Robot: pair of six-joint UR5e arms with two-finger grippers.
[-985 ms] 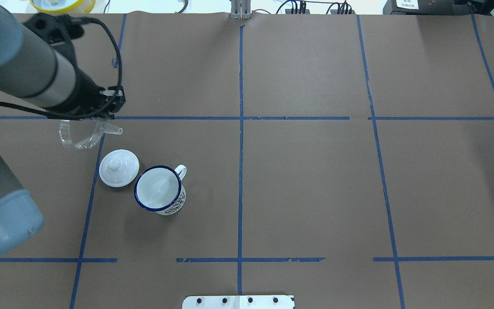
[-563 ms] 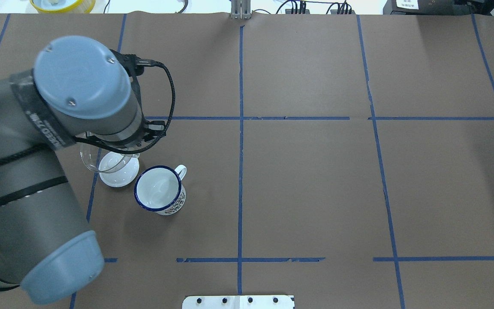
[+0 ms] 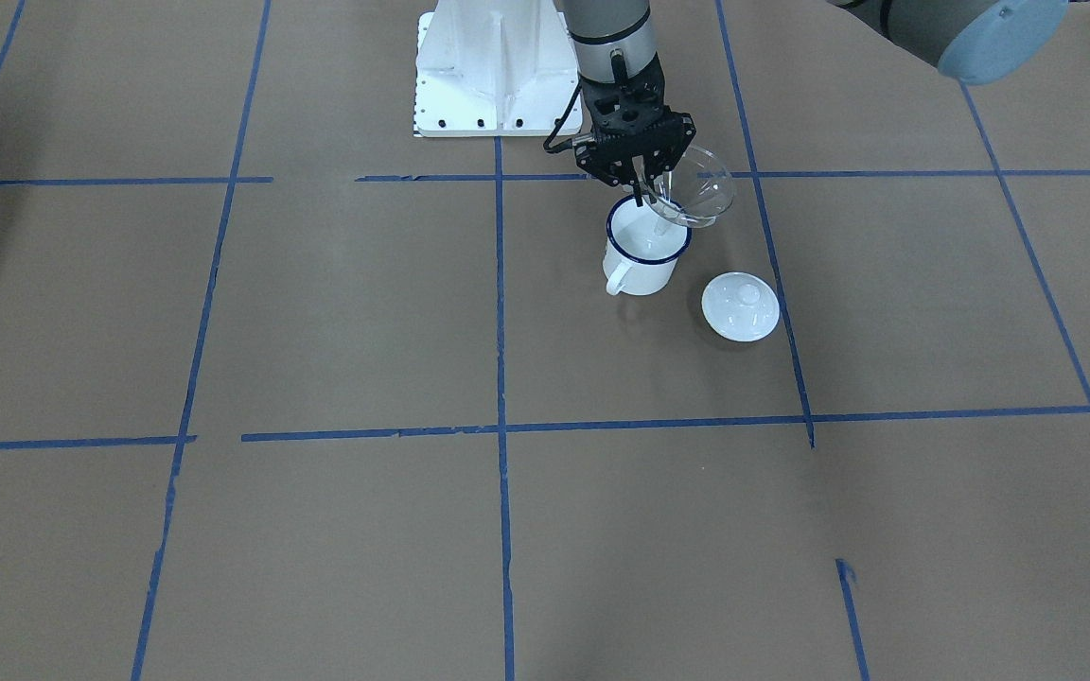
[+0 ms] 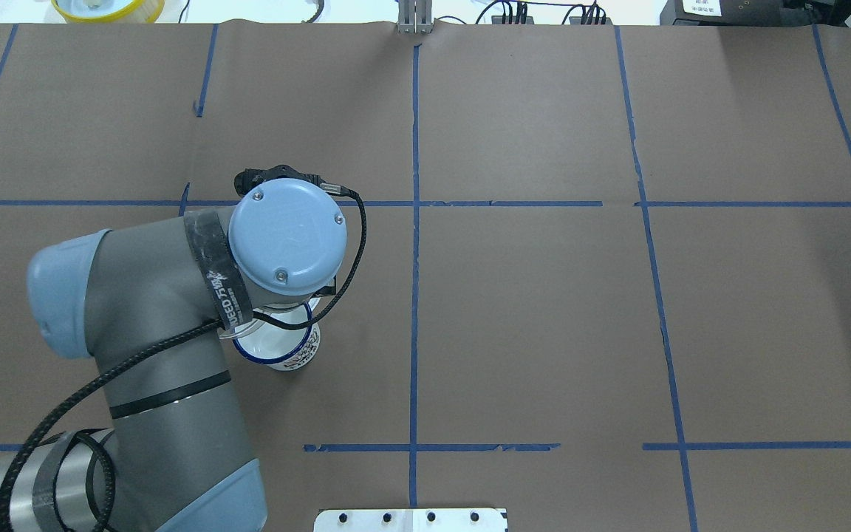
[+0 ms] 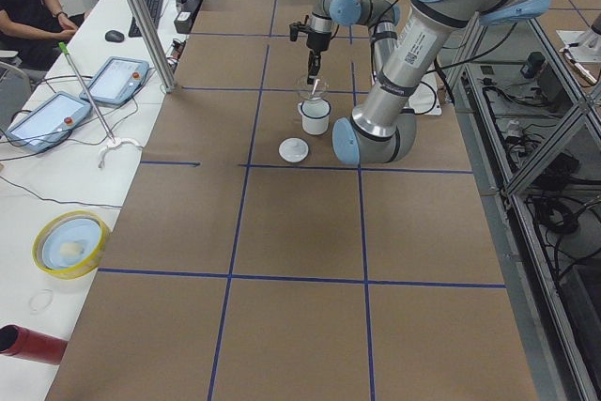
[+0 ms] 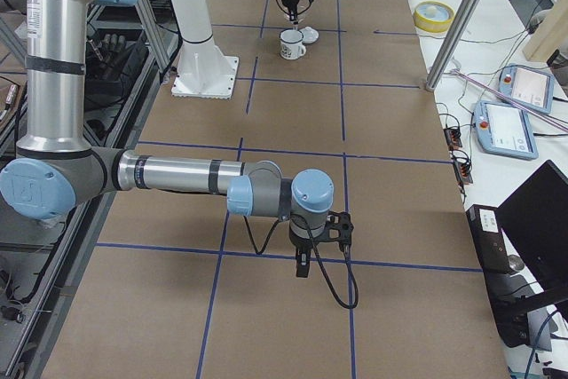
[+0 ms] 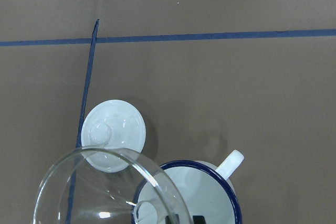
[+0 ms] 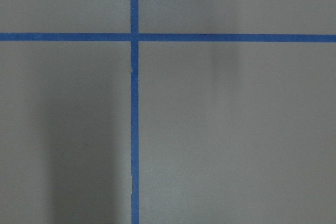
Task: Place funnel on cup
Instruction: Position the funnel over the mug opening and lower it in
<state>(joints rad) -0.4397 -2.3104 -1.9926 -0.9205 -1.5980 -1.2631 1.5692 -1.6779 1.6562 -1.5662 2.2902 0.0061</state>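
The cup [image 3: 641,253], a white enamel mug with a dark blue rim, stands upright on the brown table; its handle points away from the robot. My left gripper [image 3: 644,192] hangs just above it and is shut on the rim of the clear funnel [image 3: 696,187]. The funnel is tilted, its bowl off to the lid's side and its stem over the cup's mouth. In the left wrist view the funnel [image 7: 105,192] overlaps the cup [image 7: 210,192]. In the overhead view my left arm hides part of the cup [image 4: 286,349]. My right gripper [image 6: 302,265] hangs over bare table far from the cup; it is open.
A round white knobbed lid [image 3: 740,305] lies flat beside the cup, also in the left wrist view [image 7: 113,132]. The robot's white base [image 3: 493,66] stands behind the cup. Blue tape lines cross the brown table. Control tablets [image 5: 42,119] lie beyond the table edge.
My left arm has carried the funnel from above the lid across to above the cup. The cup and the lid have not moved.
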